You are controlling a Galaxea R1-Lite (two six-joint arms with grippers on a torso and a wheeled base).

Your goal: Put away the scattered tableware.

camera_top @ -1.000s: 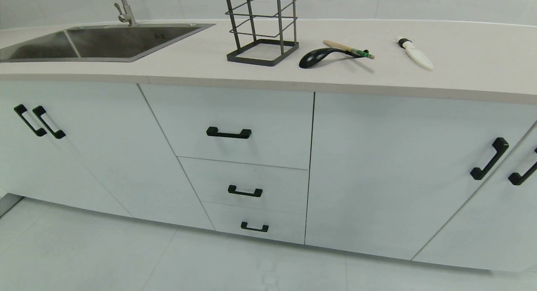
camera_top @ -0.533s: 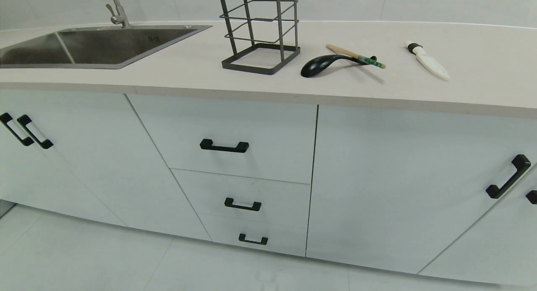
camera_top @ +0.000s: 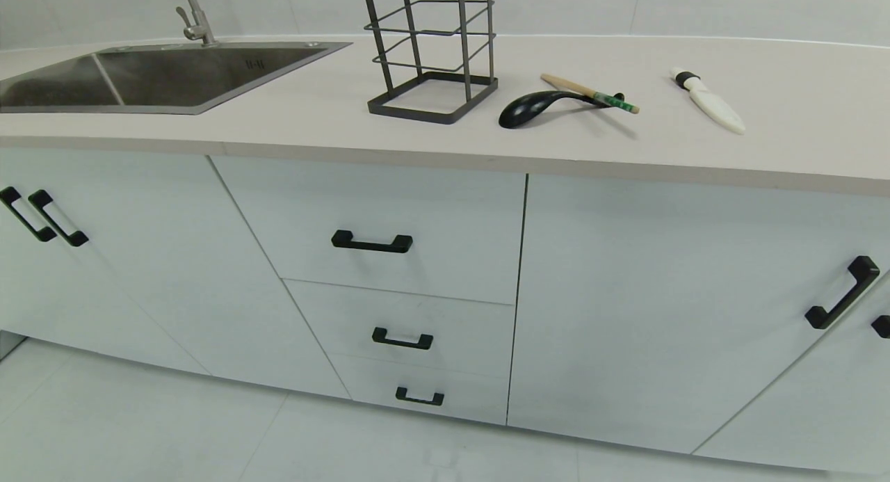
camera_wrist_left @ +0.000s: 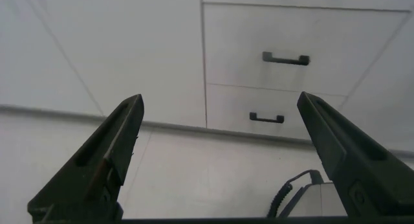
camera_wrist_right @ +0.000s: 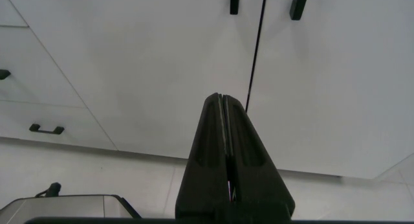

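Camera shifted; countertop (camera_top: 278,129) unchanged (left end effector (camera_wrist_left: 220,98) spread, right end effector (camera_wrist_right: 222,98) pressed together).

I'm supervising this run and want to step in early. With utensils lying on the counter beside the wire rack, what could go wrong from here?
The chopsticks cross the handle of the black spoon, so lifting one may drag or roll the other. The wire rack is tall with open sides; a bump could tip it, and thin pieces may slip through. The right gripper has its fingers shut, so it must open before any grasp.
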